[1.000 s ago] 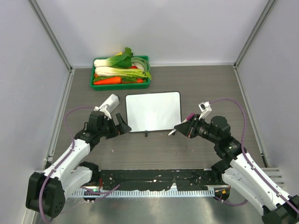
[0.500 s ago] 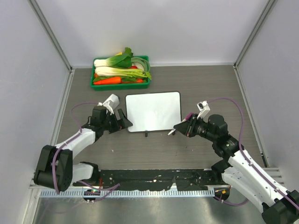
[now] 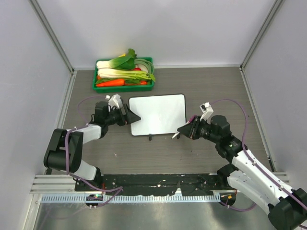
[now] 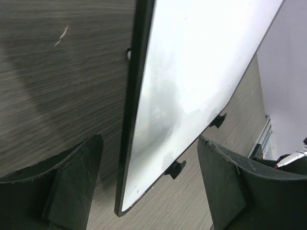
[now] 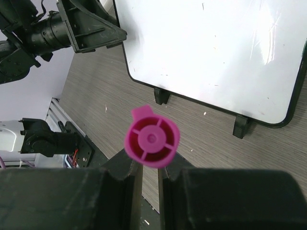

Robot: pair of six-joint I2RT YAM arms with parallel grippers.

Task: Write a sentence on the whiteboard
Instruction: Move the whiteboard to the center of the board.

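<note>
The whiteboard [image 3: 157, 114] stands up at mid table, white and blank; no pink writing shows on it. My left gripper [image 3: 132, 116] is open at the board's left edge. In the left wrist view its jaws straddle the board's near corner [image 4: 192, 72] without touching it. My right gripper [image 3: 184, 130] is shut on a pink marker [image 5: 151, 137] and hovers just off the board's near right corner. The right wrist view shows the marker's round butt end, with the board [image 5: 211, 52] beyond it.
A green tray [image 3: 124, 88] of vegetables stands at the back left, just beyond the board. Grey walls close in the table on three sides. A black rail with both arm bases runs along the near edge [image 3: 158, 182].
My left gripper has swung right and away from me, from beside the board to its left edge, still open. My right gripper with the marker has edged slightly left.
</note>
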